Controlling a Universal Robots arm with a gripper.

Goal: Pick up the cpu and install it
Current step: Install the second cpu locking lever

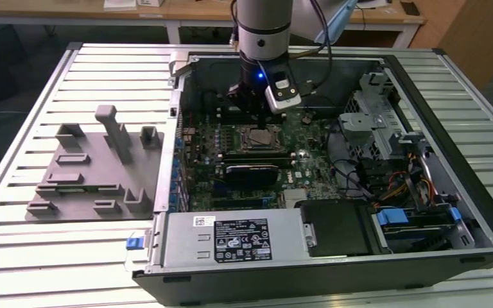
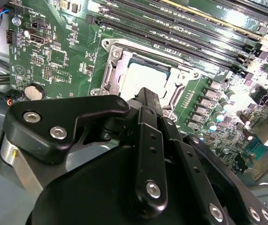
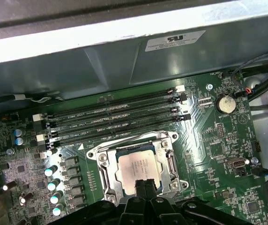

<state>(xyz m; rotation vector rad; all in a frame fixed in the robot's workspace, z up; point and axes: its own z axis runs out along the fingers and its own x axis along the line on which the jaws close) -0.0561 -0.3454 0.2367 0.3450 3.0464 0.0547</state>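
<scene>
The cpu [image 3: 138, 168] lies flat in the socket [image 3: 136, 164] on the motherboard [image 3: 218, 145], its silvery top facing up, inside the open case [image 1: 452, 212]. In both wrist views it sits square within the metal frame, edges parallel to the frame's sides and to the memory slots [image 3: 115, 119] beside it. Being square, it has no long axis to speak of.

The gripper [image 3: 145, 183] hangs just above the near edge of the cpu. Its fingers [image 2: 148, 101] are pressed together with no gap between them and nothing held.

The chip is probably light, stiff and thin, with a smooth metal lid that could slip under a loose pinch. Its underside contacts and the socket's pins are likely fragile, so it wants level handling without sliding. The safest hold is judged to be across two opposite edges of the lid.

In the exterior view the arm [image 1: 264, 32] stands over the board, with the grey fixture [image 1: 92, 167] on the table [image 1: 24, 128] at that view's left.
</scene>
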